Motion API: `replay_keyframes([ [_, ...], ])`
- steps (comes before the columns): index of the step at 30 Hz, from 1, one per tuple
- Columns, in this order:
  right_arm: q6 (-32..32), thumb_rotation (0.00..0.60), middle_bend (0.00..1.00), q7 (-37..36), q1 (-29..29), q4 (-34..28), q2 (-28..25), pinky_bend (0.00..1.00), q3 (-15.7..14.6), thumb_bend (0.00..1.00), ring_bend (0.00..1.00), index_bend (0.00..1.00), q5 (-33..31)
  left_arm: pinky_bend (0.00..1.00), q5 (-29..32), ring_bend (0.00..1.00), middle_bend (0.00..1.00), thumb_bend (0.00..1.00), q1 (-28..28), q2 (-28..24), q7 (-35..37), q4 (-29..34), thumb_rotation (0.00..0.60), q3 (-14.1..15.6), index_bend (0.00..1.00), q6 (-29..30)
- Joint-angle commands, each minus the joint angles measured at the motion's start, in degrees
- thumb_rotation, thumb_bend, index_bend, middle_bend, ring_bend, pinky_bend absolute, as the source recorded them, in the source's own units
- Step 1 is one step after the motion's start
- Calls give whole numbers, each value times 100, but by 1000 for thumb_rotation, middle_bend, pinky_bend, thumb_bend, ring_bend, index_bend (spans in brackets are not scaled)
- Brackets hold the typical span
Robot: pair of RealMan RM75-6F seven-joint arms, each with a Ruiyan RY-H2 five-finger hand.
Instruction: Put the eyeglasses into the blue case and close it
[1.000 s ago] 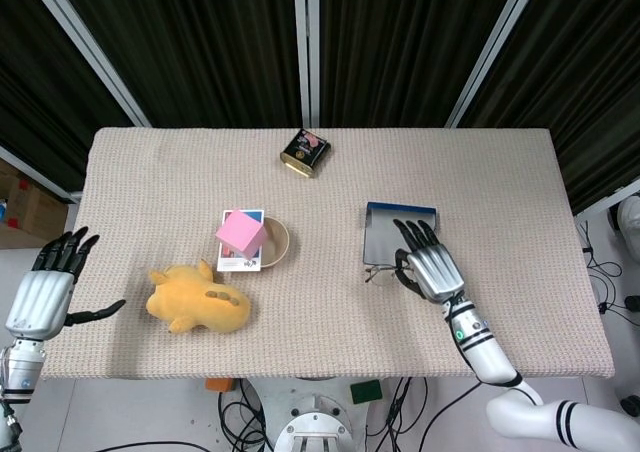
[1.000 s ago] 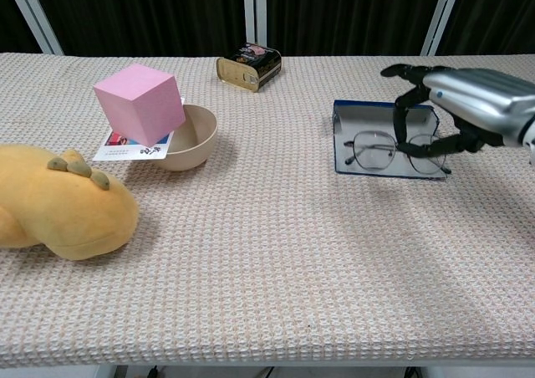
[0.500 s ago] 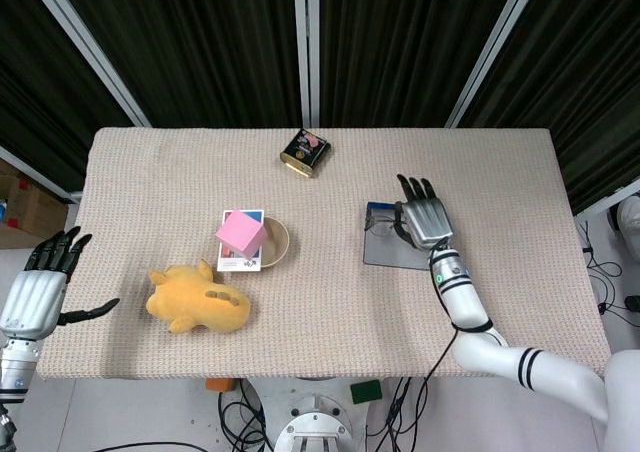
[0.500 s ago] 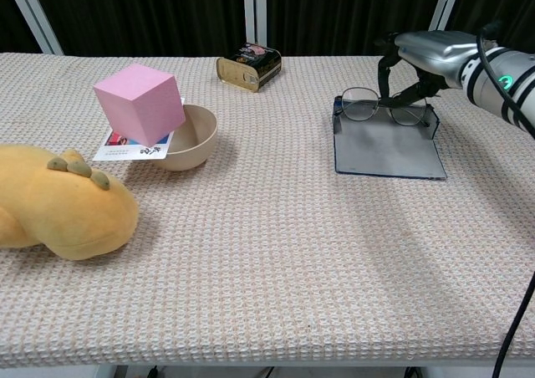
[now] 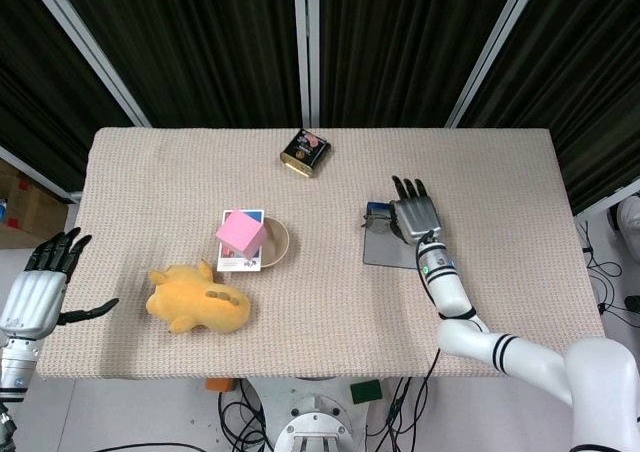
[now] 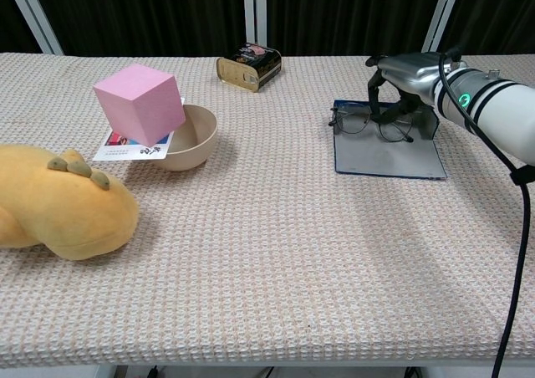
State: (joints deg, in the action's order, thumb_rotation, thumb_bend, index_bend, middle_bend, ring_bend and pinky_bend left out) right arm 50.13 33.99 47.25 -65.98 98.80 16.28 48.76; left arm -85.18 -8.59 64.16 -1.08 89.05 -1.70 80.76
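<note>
Your right hand [image 6: 399, 84] pinches the glasses [image 6: 374, 124] from above, fingers closed on the frame at its bridge, and holds them low over the far end of the open blue case [image 6: 389, 150]. From the chest view the lenses sit just at the case's raised back wall; whether the frame already touches the case you cannot tell from either view. Your left hand [image 5: 42, 284] hangs off the table's left edge, fingers spread, holding nothing.

The main risk is the release. The grip sits about at the centre, but the left lens end hangs free toward the case's left rim; if you let go now, that end may land on the rim and leave the glasses straddling it, half outside. Then the lid would likely jam on the frame or bend a temple.

A second risk: the case looks light and lies loose on the cloth [image 6: 267, 227]. Push down or drag sideways while your fingers are in it and it will probably slide or tip, since nothing braces it.

Also watch your fingertips [image 6: 374, 94] between frame and back wall; pulling out at an angle could hook the glasses and lift them back out.

The bowl [image 6: 190, 137], pink cube [image 6: 138, 103], tin [image 6: 248, 66] and plush [image 6: 58, 206] lie well apart and pose no danger.
</note>
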Motion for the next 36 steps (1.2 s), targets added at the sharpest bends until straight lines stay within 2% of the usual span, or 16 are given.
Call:
replay_keyframes([
  [1,-16,600,15,-9,22,167,79,0,-58,978,0,661,-50,105,-1,0,0,0,-6,9,12,-15,179,-1,68,-8],
  [15,-89,600,19,-210,117,521,187,0,-79,979,0,652,-38,105,53,0,0,0,-35,38,35,-59,183,-17,68,-81],
  [18,-63,600,16,-224,126,574,205,0,-99,975,0,621,1,105,58,0,0,0,-35,42,29,-66,181,-14,68,-89],
  [23,13,600,9,-315,87,563,184,0,-131,892,0,418,100,105,71,0,0,0,-33,42,21,-65,181,-20,68,-88],
  [30,199,600,1,-577,-83,336,26,0,-224,675,0,96,380,105,57,0,0,0,-42,47,9,-59,184,-16,68,-94],
  [32,295,600,0,-661,-145,251,-27,0,-241,634,0,50,475,105,52,0,0,0,-38,55,12,-58,184,-13,68,-87],
  [36,586,600,0,-1014,-331,-49,-172,0,-301,617,0,37,831,105,58,0,0,0,-21,55,19,-63,184,-11,67,-66],
])
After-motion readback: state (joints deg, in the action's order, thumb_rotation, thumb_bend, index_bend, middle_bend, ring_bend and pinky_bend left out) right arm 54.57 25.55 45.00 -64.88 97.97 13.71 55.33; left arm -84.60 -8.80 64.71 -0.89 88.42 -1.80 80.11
